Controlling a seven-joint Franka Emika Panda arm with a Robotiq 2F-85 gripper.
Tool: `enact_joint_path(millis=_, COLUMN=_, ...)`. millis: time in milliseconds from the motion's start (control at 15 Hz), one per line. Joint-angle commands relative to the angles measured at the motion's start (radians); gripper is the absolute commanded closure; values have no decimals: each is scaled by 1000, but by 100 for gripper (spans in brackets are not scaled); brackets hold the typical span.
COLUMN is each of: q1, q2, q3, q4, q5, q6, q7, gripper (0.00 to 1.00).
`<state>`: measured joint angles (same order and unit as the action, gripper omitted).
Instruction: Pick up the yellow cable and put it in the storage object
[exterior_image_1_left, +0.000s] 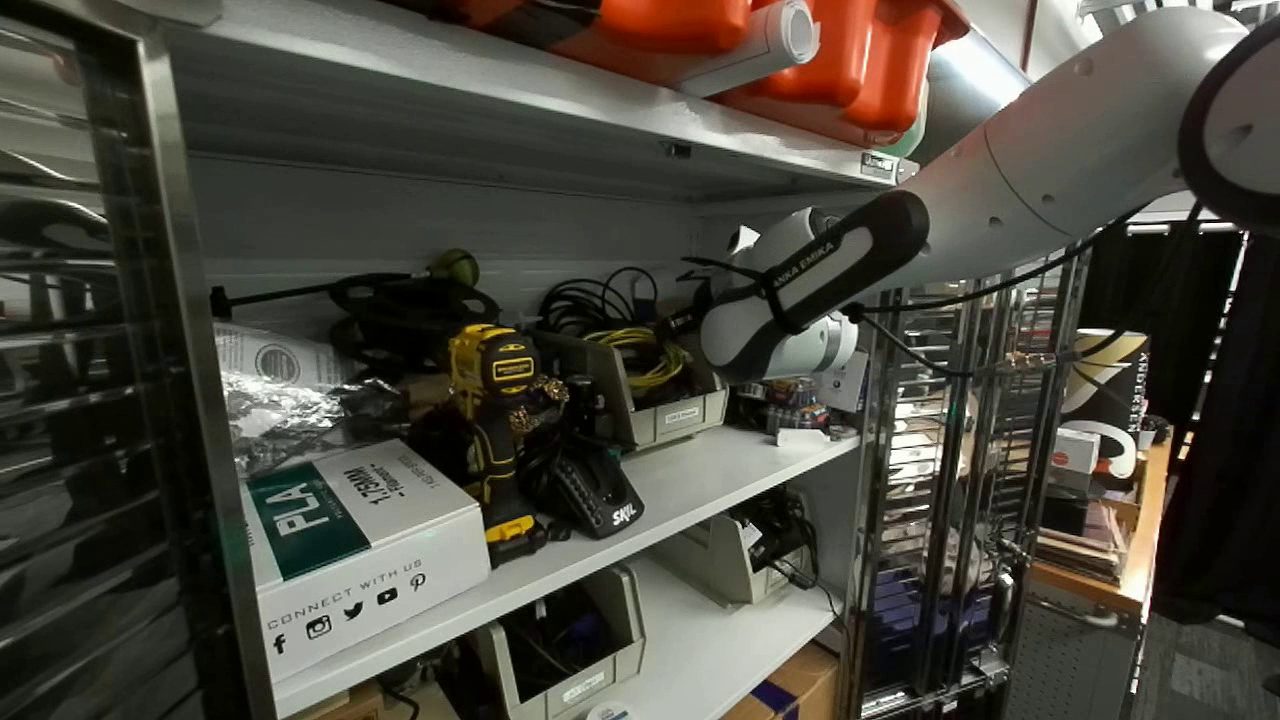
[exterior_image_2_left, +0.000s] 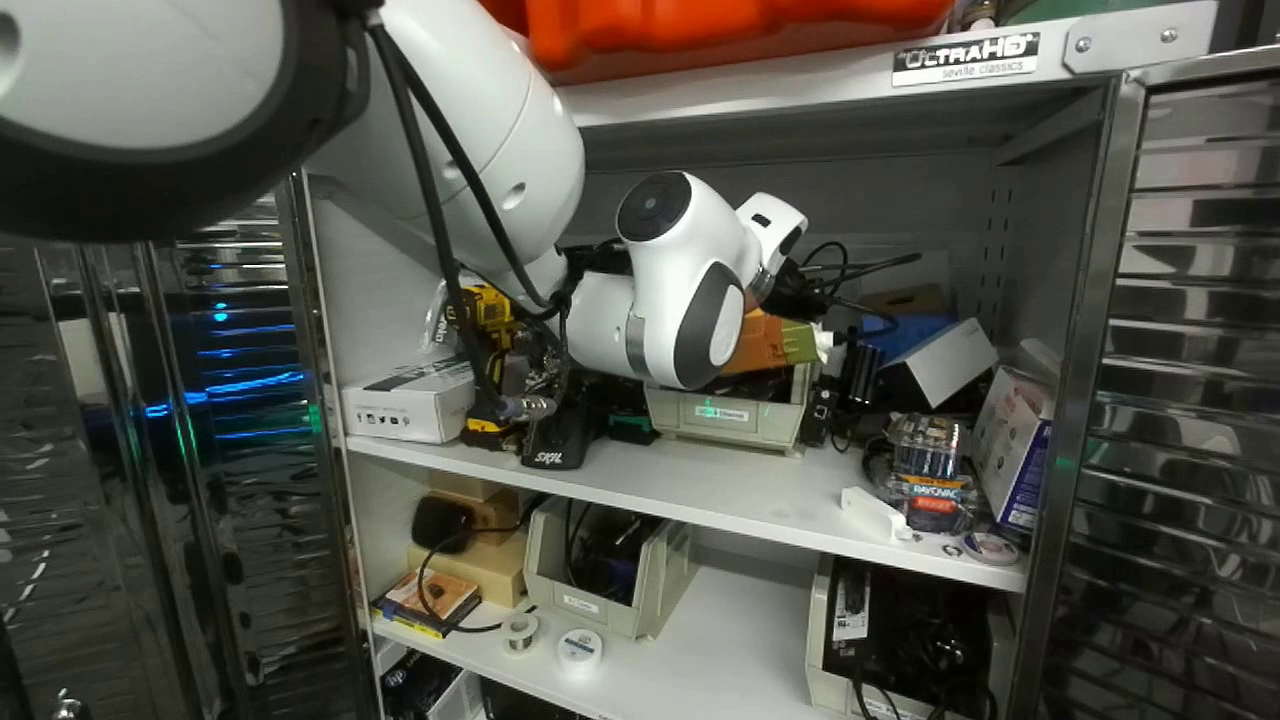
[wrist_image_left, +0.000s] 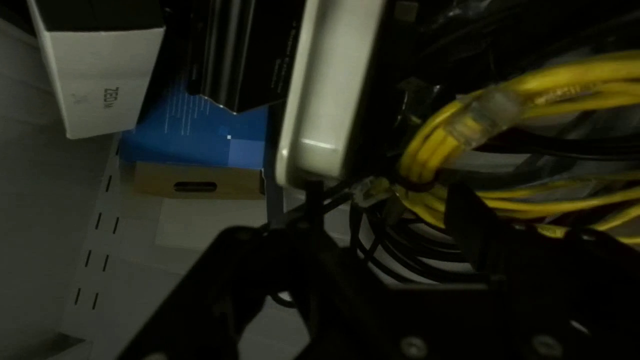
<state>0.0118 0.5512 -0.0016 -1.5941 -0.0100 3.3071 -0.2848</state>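
Note:
The yellow cable (exterior_image_1_left: 645, 358) is a loose coil on top of the pale beige storage bin (exterior_image_1_left: 682, 418), among black cords. The bin also shows in an exterior view (exterior_image_2_left: 725, 415), where the arm hides part of it. In the wrist view the yellow cable (wrist_image_left: 435, 150) fills the right side, with clear plugs, beside the pale bin wall (wrist_image_left: 327, 100). My gripper (wrist_image_left: 385, 192) is open. Its right finger overlaps the lower yellow strands, and a plug and black cords show between the fingers. I cannot tell whether it touches the cable. The gripper (exterior_image_2_left: 800, 290) is dark and small in both exterior views.
The yellow-and-black drill (exterior_image_1_left: 490, 400), SKIL charger (exterior_image_1_left: 600, 490) and green-and-white box (exterior_image_1_left: 375, 530) stand along the shelf. The upper shelf (exterior_image_1_left: 560, 85) is above the arm. A white box (exterior_image_2_left: 940, 360) and battery packs (exterior_image_2_left: 930, 480) are beside the bin. An orange and green patch (exterior_image_2_left: 765, 340) is unclear.

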Motion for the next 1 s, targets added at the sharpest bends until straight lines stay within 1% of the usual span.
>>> enact_joint_path(millis=0, q1=-14, q2=-4, q3=27, q4=19, q5=-14, q6=-6, q7=17, gripper=3)
enact_joint_path(millis=67, q1=-30, q2=-13, q3=54, q4=8, q5=-21, q6=-9, q7=18, gripper=0)
enact_joint_path(millis=333, q1=-111, q2=-66, q3=182, q4=-50, q5=-25, q6=-55, q7=9, gripper=0)
enact_joint_path(millis=600, q1=-235, q2=-130, q3=336, q4=-139, q5=-11, q6=-111, q7=-6, gripper=0)
enact_joint_path(millis=667, q1=-272, q2=-151, q3=375, q4=-170, q5=-5, q6=-132, q7=-9, gripper=0)
enact_joint_path(millis=933, q1=-394, q2=-247, q3=473, q4=-274, q5=34, q6=-272, q7=-15, gripper=0)
